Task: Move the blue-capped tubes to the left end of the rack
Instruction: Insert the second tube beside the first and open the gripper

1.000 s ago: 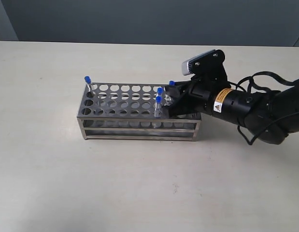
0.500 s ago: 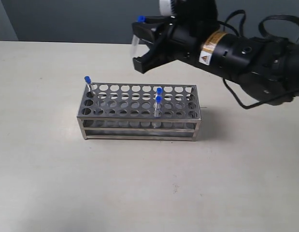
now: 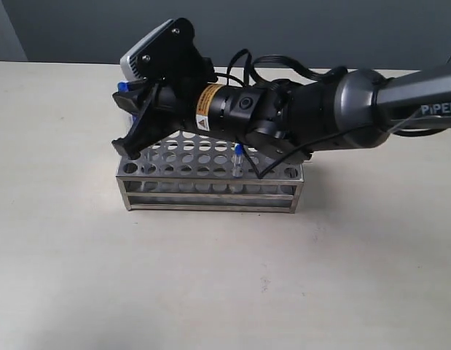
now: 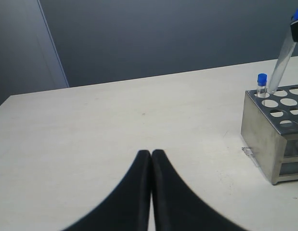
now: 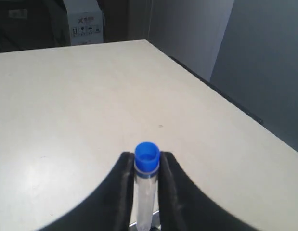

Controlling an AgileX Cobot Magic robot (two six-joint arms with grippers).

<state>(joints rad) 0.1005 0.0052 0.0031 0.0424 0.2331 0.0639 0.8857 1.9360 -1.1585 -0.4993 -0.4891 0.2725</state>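
Exterior view, right hand (image 3: 127,122) pinching blue-capped tube (image 3: 123,86), rack (image 3: 210,187) left end

Soft, even light is coming from above in all views; the pale counter (image 3: 65,255) is reading bright against a dim grey backdrop. Faint shadow is sitting just beside the rack (image 3: 210,191), whose steel is throwing mild glare. In the wrist views the black jaws are losing detail, edges slightly soft; the blue-capped tube (image 5: 147,192) is showing fairly sharp.
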